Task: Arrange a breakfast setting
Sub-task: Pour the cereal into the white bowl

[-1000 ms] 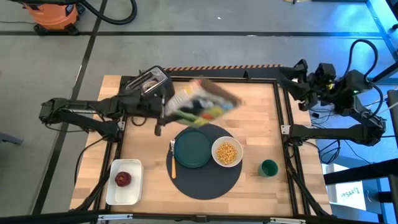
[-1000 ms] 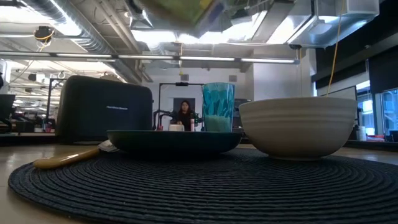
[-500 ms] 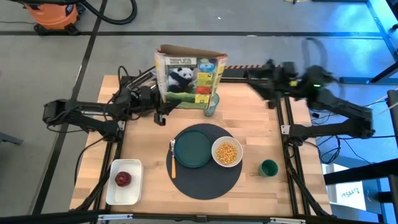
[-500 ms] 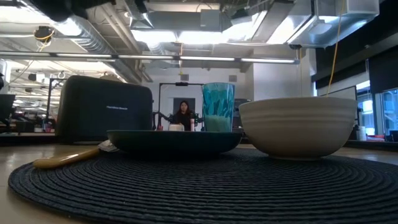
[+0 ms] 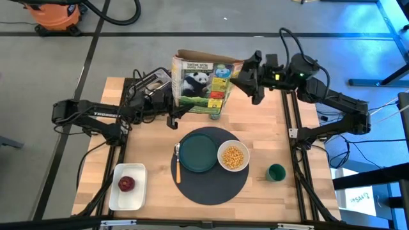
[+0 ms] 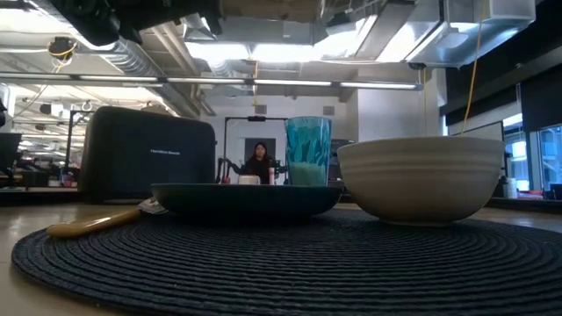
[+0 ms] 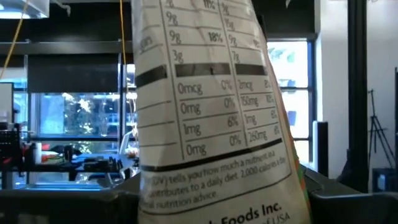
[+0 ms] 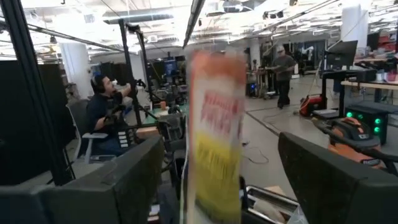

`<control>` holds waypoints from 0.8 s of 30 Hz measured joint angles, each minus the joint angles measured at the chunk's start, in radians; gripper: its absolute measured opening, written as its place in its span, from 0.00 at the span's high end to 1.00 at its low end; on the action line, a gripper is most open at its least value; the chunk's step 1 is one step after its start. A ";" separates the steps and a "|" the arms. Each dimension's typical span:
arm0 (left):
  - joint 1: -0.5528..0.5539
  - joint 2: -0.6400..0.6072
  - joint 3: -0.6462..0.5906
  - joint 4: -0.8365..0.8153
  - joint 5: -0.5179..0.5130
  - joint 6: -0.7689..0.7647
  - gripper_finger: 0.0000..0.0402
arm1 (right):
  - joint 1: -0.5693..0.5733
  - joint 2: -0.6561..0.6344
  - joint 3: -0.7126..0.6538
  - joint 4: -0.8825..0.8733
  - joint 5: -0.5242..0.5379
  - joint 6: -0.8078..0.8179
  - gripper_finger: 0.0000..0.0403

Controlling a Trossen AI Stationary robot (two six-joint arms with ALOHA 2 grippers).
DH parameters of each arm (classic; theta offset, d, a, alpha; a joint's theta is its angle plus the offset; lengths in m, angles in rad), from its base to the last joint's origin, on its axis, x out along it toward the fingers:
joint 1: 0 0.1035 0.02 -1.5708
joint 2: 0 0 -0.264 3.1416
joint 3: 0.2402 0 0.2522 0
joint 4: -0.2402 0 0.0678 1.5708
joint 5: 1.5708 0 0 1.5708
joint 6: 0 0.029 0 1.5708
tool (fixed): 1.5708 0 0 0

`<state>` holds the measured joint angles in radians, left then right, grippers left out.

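My left gripper (image 5: 172, 110) is shut on a cereal box with a panda (image 5: 201, 86), upright above the table's far middle. My right gripper (image 5: 246, 78) is open; its fingers stand on either side of the box's right narrow side (image 8: 214, 137), apart from it. On the dark round mat (image 5: 214, 190) lie the teal plate (image 5: 197, 152), the white bowl (image 5: 233, 156) with yellow cereal and the small utensil (image 5: 177, 167). The green tumbler (image 6: 308, 151) stands below the box. The red apple (image 5: 126, 184) lies in the white tray (image 5: 138, 195). The bagel is out of view. My left gripper holds the cereal box at the lower part of its left narrow side (image 5: 176, 105), coming level from the table's left. The nutrition panel (image 7: 211, 124) fills the middle of the left wrist view and the fingers show at its lower left and right. The box stands upright, lifted clear of the table.
A dark toaster (image 5: 153, 83) stands at the far left, behind my left arm. A small dark green cup (image 5: 276, 172) stands right of the mat. Bare wood shows at the table's right and near left.
My left gripper has turned the cereal box from tipped over the mat's far side to upright and carried it up and toward the far edge. My right gripper has swung from the far right corner toward the table's left, up to the box's right side.
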<state>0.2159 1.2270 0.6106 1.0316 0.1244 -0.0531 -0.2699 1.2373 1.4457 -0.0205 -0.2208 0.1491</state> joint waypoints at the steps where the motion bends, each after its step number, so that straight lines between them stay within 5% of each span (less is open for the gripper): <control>1: 0.000 -0.001 0.000 -0.014 0.002 0.008 0.58 | -0.001 0.009 0.008 0.000 -0.001 0.001 0.27; 6: 0.000 0.000 0.000 -0.079 0.003 0.008 0.58 | -0.001 0.025 0.025 -0.015 0.000 0.005 0.49; 11: -0.001 0.000 0.000 -0.129 -0.024 -0.025 0.57 | -0.001 0.023 0.029 -0.083 -0.003 -0.020 0.92; 24: -0.008 -0.017 0.001 -0.121 -0.043 -0.159 0.28 | 0.001 -0.017 0.025 -0.245 0.052 -0.080 1.00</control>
<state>0.2076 1.2096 0.6117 0.9104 0.0811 -0.2125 -0.2687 1.2205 1.4708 -0.2659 -0.1692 0.0695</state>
